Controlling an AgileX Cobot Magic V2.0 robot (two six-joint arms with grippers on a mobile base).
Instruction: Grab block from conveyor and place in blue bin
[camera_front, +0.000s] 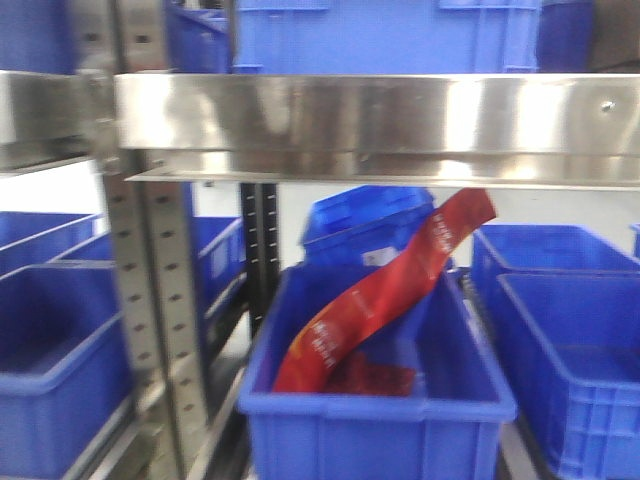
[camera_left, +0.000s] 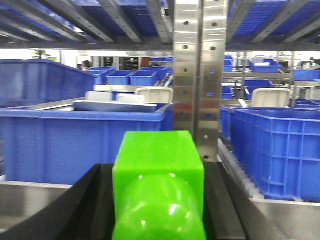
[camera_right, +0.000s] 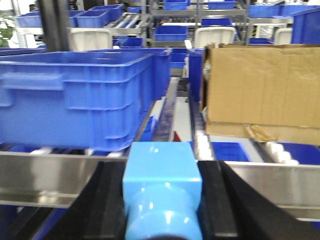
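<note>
We see a steel rack (camera_front: 380, 115) in every view.

In the front view, a blue bin (camera_front: 370, 435) sits right under the rack's shiny top bar. A long red strip (camera_front: 385, 290) leans inside it, and its top end reaches almost up to the bar. Other bins (camera_front: 50, 360) stand on the rack on both sides.

In the left wrist view, our left gripper (camera_left: 159, 167) has a green part and holds nothing. The green part sits between the two black fingers (camera_left: 92, 200) and touches both. It is just in front of the rack's upright post and a little to the left of it. A blue tub (camera_left: 75, 145) stands behind the post on the left. A ribbed crate (camera_left: 280, 150) stands on the right.

In the right wrist view, our right gripper (camera_right: 161, 165) has a light blue part and holds nothing. This part is in front of the rack's low steel rail. Past the rail, a big blue box (camera_right: 75, 100) stands on the left and a brown cardboard box (camera_right: 260, 90) on the right.
</note>
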